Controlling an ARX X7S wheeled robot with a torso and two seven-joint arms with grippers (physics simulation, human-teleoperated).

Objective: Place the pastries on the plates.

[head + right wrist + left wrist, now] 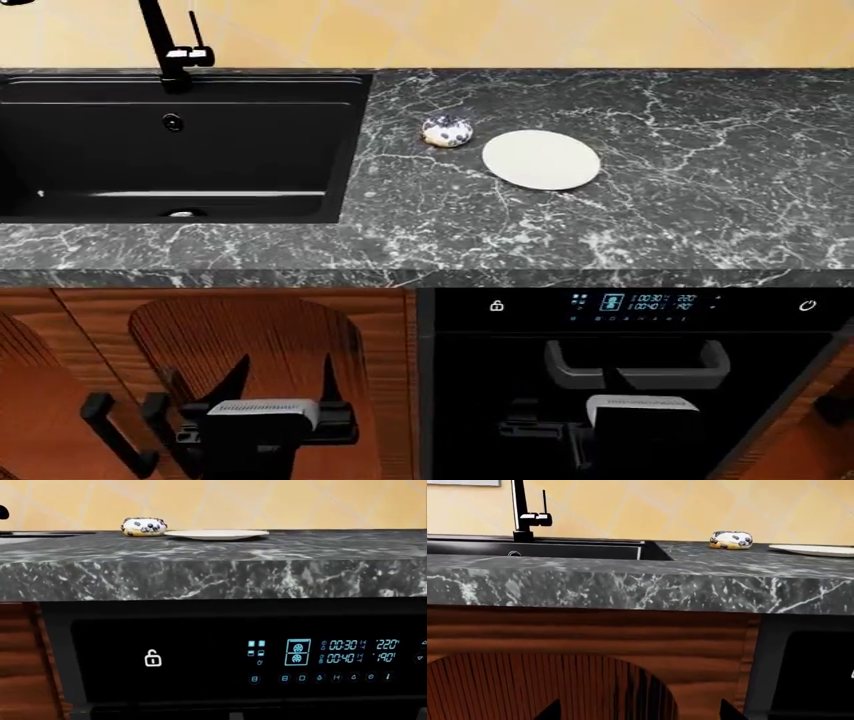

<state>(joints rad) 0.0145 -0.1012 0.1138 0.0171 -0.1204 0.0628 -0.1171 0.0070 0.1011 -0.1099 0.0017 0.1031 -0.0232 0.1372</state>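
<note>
Currently both low, below counter [667, 230] edge: left gripper [284, 385] open, right gripper [641, 410] state unclear. Risk clipping edge rising, or nudging iced pastry [447, 131] past cream plate [541, 160].

White dark-specked pastry [447, 131], cream plate [541, 159], grey-veined black counter [694, 200]

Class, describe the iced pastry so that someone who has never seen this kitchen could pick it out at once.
Start at the black sink set into the dark marble counter. Just past the sink's right edge a cream plate lies on the counter. The pastry sits beside the plate, sink side: small, round, white-iced with dark specks.
</note>
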